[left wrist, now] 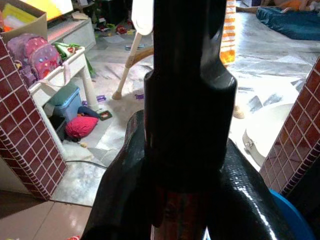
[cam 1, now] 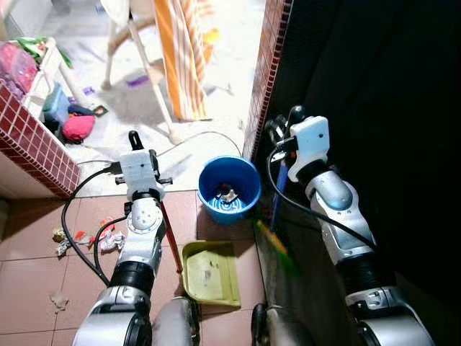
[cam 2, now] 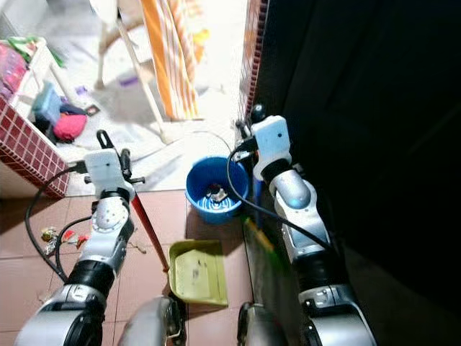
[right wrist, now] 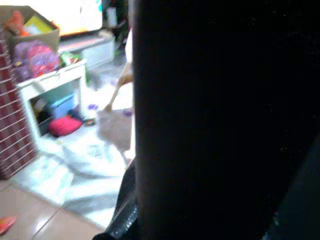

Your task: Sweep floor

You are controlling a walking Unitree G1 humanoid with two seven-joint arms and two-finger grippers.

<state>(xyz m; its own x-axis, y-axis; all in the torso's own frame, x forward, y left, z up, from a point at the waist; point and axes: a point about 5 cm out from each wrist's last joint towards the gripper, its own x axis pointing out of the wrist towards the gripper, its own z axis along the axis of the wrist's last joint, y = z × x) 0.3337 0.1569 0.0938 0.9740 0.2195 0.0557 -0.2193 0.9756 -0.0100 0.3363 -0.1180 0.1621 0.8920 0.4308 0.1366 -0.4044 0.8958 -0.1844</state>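
A yellow-green dustpan [cam 1: 211, 274] lies on the reddish tiles in front of me. Its red handle [cam 1: 171, 241] rises to my left gripper [cam 1: 144, 148], which is shut on it; in the left wrist view the black fingers [left wrist: 120, 200] clamp the dark pole [left wrist: 187, 100]. My right gripper [cam 1: 284, 124] is raised beside the brick wall edge and is shut on the broom's blue handle [cam 1: 278, 194]. The green bristles [cam 1: 277, 245] hang blurred just right of the dustpan. Scraps of litter [cam 1: 75, 238] lie on the tiles to the left.
A blue bucket [cam 1: 229, 189] with some rubbish in it stands just beyond the dustpan. A red-tiled low wall [cam 1: 36, 148] is on the left, a brick pillar [cam 1: 265, 72] and dark wall on the right. A cable [cam 1: 194, 137], wooden stand legs [cam 1: 148, 72] and striped cloth [cam 1: 181, 50] lie ahead.
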